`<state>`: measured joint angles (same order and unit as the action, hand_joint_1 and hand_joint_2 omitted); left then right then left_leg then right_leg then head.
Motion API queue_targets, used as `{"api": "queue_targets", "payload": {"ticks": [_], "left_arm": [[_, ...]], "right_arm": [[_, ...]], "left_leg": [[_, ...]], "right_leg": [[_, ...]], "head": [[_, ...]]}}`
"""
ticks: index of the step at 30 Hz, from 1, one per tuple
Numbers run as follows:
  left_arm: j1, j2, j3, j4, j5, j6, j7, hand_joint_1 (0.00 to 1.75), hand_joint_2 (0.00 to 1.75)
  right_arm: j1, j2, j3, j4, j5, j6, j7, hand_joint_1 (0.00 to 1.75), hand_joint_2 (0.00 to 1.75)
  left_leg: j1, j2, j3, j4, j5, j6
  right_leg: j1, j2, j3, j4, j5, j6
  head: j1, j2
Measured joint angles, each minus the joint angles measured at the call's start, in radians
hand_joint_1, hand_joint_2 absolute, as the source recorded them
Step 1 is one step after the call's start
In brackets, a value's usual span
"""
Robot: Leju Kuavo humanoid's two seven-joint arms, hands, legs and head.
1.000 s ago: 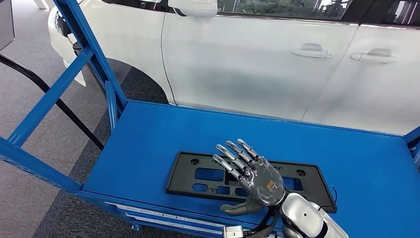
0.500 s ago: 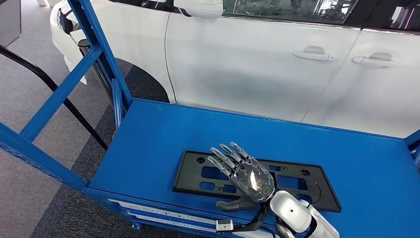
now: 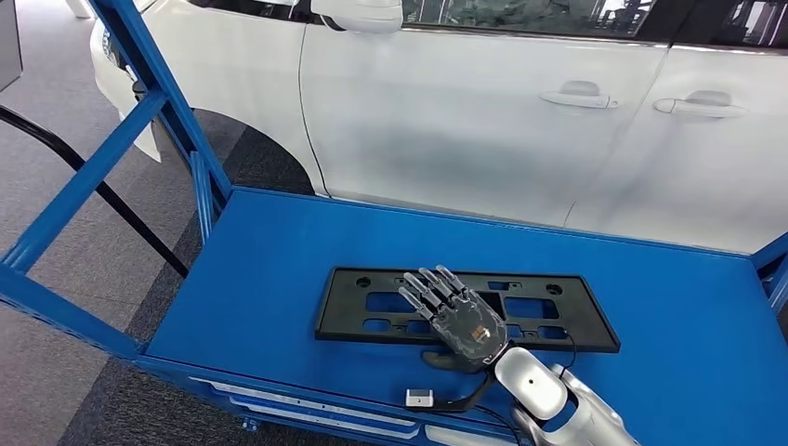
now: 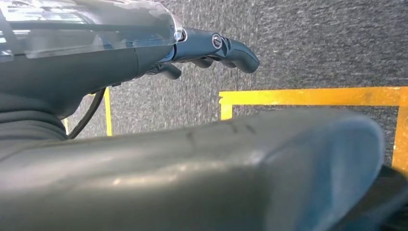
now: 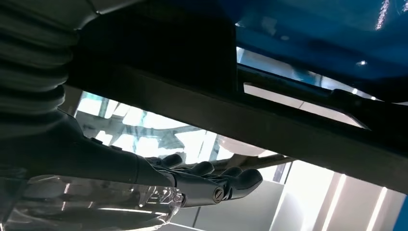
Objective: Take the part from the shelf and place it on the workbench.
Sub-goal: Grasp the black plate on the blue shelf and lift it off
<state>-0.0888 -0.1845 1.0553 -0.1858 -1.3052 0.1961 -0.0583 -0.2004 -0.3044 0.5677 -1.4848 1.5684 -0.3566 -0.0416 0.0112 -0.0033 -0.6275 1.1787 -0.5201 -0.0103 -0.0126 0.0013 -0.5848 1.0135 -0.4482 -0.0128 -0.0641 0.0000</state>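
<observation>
A blue shelf (image 3: 279, 269) is carrying a flat black part (image 3: 372, 307), lying near its front edge for easy reach. The right hand (image 3: 460, 321) is over the part's middle with fingers spread, thumb at the near edge, already moving the part

A white car (image 3: 483, 121) stood just behind the shelf, two door handles (image 3: 578, 96) showing. Yellow floor tape (image 4: 308, 96) marked grey carpet (image 3: 56, 214).

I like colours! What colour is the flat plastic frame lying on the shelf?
Black; the flat plastic frame shows best in the head view.
</observation>
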Motion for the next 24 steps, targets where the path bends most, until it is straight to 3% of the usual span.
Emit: {"api": "queue_targets", "payload": {"ticks": [2, 3, 7, 9, 11, 12, 13, 14, 16, 18, 20, 22, 24], "left_arm": [[-0.002, 0.0, 0.001, 0.0, 0.002, 0.0, 0.003, 0.0, 0.0], [-0.003, 0.0, 0.002, 0.0, 0.003, 0.0, 0.005, 0.0, 0.0], [-0.004, -0.002, 0.008, 0.0, 0.011, 0.001, 0.01, 0.0, 0.0], [-0.005, -0.004, 0.011, 0.0, 0.014, 0.002, 0.01, 0.0, 0.0], [-0.004, -0.005, 0.015, 0.0, 0.016, 0.002, 0.01, 0.0, 0.0], [-0.004, -0.005, 0.016, 0.0, 0.018, 0.003, 0.01, 0.0, 0.0], [-0.003, -0.005, 0.018, 0.0, 0.019, 0.003, 0.01, 0.0, 0.0], [-0.003, -0.006, 0.019, 0.0, 0.02, 0.004, 0.009, 0.0, 0.0], [-0.004, -0.007, 0.019, 0.0, 0.022, 0.006, 0.007, 0.0, 0.0], [-0.004, -0.008, 0.02, 0.0, 0.023, 0.009, 0.006, 0.0, 0.0], [-0.004, -0.008, 0.021, 0.0, 0.023, 0.011, 0.005, 0.0, 0.0], [-0.005, -0.008, 0.021, 0.0, 0.023, 0.011, 0.005, 0.0, 0.0], [-0.005, -0.008, 0.022, 0.0, 0.023, 0.012, 0.004, 0.0, 0.0]], "right_arm": [[-0.023, -0.004, 0.024, 0.012, 0.0, 0.002, 0.022, 0.0, 1.75], [-0.035, -0.005, 0.036, 0.019, 0.0, 0.002, 0.028, 0.0, 1.75], [-0.077, -0.008, 0.071, 0.047, 0.001, 0.003, 0.032, 0.0, 1.75], [-0.091, -0.008, 0.084, 0.061, 0.001, 0.004, 0.033, 0.0, 1.75], [-0.1, -0.008, 0.095, 0.074, 0.001, 0.006, 0.036, 0.0, 1.75], [-0.104, -0.008, 0.1, 0.08, 0.001, 0.007, 0.038, 0.0, 1.75], [-0.108, -0.008, 0.106, 0.084, 0.001, 0.008, 0.039, 0.0, 1.75], [-0.114, -0.008, 0.11, 0.088, 0.001, 0.009, 0.04, 0.0, 1.75], [-0.128, -0.008, 0.118, 0.096, 0.001, 0.014, 0.04, 0.07, 1.75], [-0.139, -0.007, 0.124, 0.103, 0.001, 0.02, 0.037, 0.73, 1.75], [-0.146, -0.007, 0.128, 0.109, 0.001, 0.027, 0.031, 1.37, 1.75], [-0.152, -0.007, 0.133, 0.116, 0.001, 0.034, 0.025, 1.46, 1.75], [-0.156, -0.007, 0.137, 0.121, 0.001, 0.037, 0.023, 1.6, 1.75]], "left_leg": [[-0.004, 0.0, 0.055, -0.121, 0.047, 0.011], [-0.006, 0.0, 0.067, -0.15, 0.053, 0.015], [-0.003, 0.0, 0.071, -0.173, 0.062, 0.035], [0.0, 0.001, 0.073, -0.18, 0.068, 0.044], [-0.001, 0.001, 0.071, -0.18, 0.068, 0.046], [-0.002, 0.001, 0.071, -0.18, 0.068, 0.046], [-0.001, 0.001, 0.072, -0.179, 0.068, 0.045], [-0.001, 0.0, 0.073, -0.177, 0.066, 0.044], [-0.002, -0.001, 0.075, -0.172, 0.061, 0.037], [-0.006, -0.001, 0.072, -0.167, 0.057, 0.027], [-0.007, -0.001, 0.072, -0.168, 0.056, 0.016], [-0.004, -0.001, 0.068, -0.155, 0.044, 0.005], [-0.001, -0.001, 0.033, -0.075, -0.005, -0.004]], "right_leg": [[0.004, 0.003, -0.002, 0.004, 0.0, 0.006], [0.005, 0.004, -0.004, 0.005, 0.0, 0.01], [0.003, 0.004, -0.013, 0.017, -0.008, 0.033], [0.0, 0.002, -0.051, 0.101, -0.059, 0.04], [-0.001, 0.002, -0.114, 0.233, -0.116, 0.045], [-0.002, 0.002, -0.134, 0.273, -0.123, 0.048], [-0.004, 0.001, -0.135, 0.274, -0.111, 0.049], [-0.006, 0.001, -0.116, 0.233, -0.08, 0.049], [-0.009, -0.001, -0.048, 0.093, -0.016, 0.047], [-0.006, 0.0, -0.012, 0.013, 0.005, 0.038], [-0.002, 0.002, -0.012, 0.007, 0.003, 0.025], [-0.005, 0.0, -0.009, 0.002, 0.005, 0.012], [-0.007, -0.002, -0.008, -0.003, 0.008, 0.002]], "head": [[0.0, 0.0], [0.0, 0.0], [0.0, 0.0], [0.0, 0.0], [0.0, 0.0], [0.0, 0.0], [0.0, 0.0], [0.0, 0.0], [0.0, 0.0], [0.0, 0.0], [0.0, 0.0], [0.0, 0.0], [0.0, 0.0]]}}
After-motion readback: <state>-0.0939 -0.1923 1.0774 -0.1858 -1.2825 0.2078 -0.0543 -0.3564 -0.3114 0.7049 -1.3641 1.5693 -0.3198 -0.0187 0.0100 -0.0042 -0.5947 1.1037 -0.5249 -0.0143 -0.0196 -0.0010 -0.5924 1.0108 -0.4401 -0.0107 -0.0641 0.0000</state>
